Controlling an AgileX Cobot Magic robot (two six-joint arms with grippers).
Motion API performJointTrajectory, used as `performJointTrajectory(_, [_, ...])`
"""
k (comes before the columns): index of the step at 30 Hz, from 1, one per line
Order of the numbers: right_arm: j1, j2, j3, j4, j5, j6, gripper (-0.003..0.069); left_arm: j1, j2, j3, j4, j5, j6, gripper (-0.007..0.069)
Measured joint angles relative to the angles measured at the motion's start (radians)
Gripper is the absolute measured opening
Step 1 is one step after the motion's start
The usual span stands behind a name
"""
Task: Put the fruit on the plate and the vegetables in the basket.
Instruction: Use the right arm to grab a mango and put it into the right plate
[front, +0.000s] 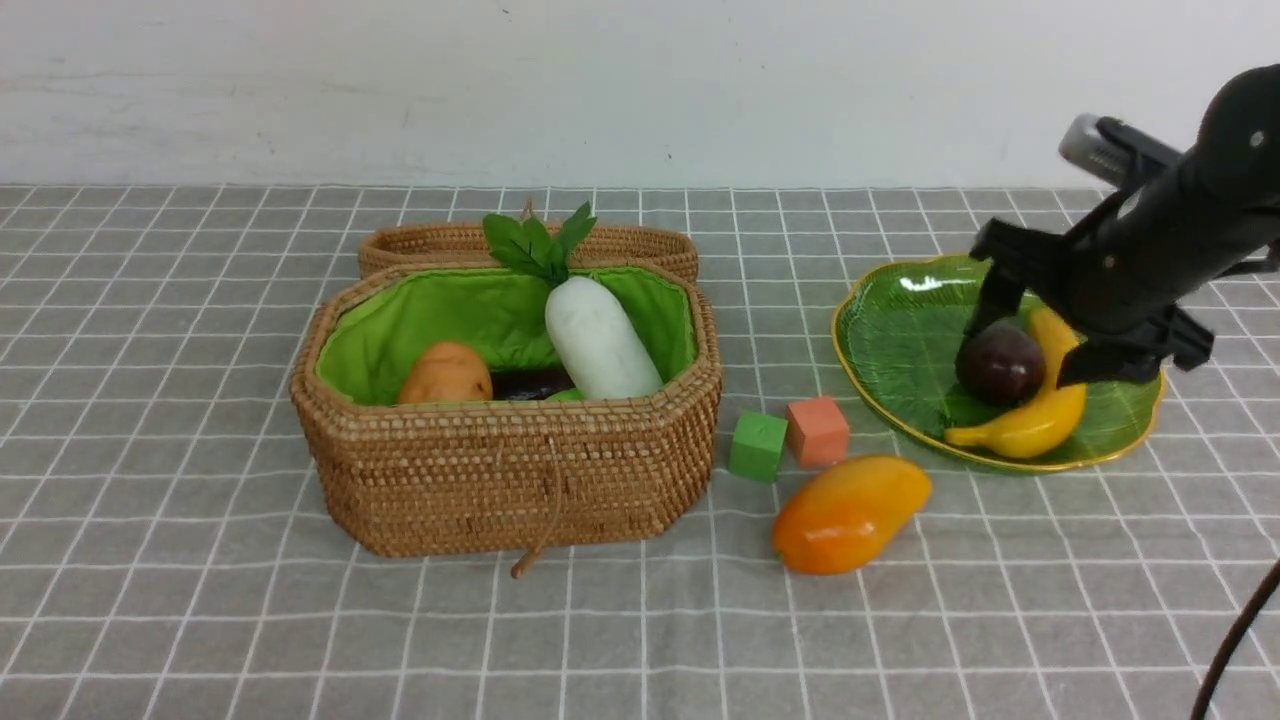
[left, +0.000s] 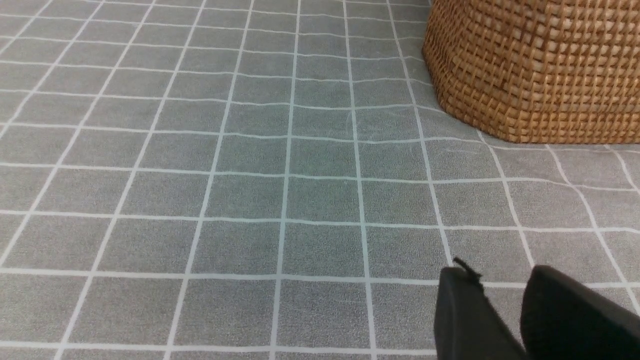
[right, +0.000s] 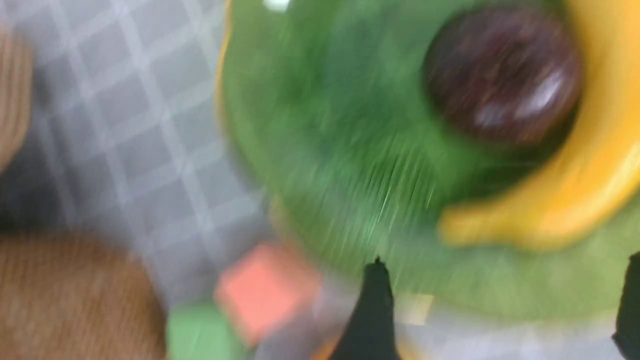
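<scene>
The green leaf-shaped plate at the right holds the maroon passion fruit and the yellow banana. The orange-yellow mango lies on the cloth in front of the plate. The woven basket holds the potato, the white radish, the dark eggplant and a sliver of the green gourd. My right gripper is open and empty just above the fruit on the plate. Its blurred wrist view shows the plate, passion fruit and banana. My left gripper is partly open and empty over bare cloth.
A green cube and an orange cube sit between the basket and the plate. The basket's lid stands behind it. A basket corner shows in the left wrist view. A white wall runs behind the table.
</scene>
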Motion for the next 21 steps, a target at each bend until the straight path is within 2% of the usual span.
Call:
performJointTrajectory(3, [0.137,-0.065,0.135,-0.012,-0.037,0.095,0.0562,0.000,0.000,0.000,0.000,0.000,0.000,0.0188])
performJointTrajectory(6, [0.207,-0.062,0.185,-0.031,-0.088,0.179,0.0559,0.000,0.000,0.000,0.000,0.000,0.000,0.0193])
performJointTrajectory(15, [0.242,0.055,0.194,-0.070,-0.188,0.265,0.0559,0.000,0.000,0.000,0.000,0.000,0.000,0.0203])
performJointTrajectory(21, [0.244,0.111,0.174,-0.061,-0.235,0.187,0.0550,0.000,0.000,0.000,0.001,0.000,0.000,0.0203])
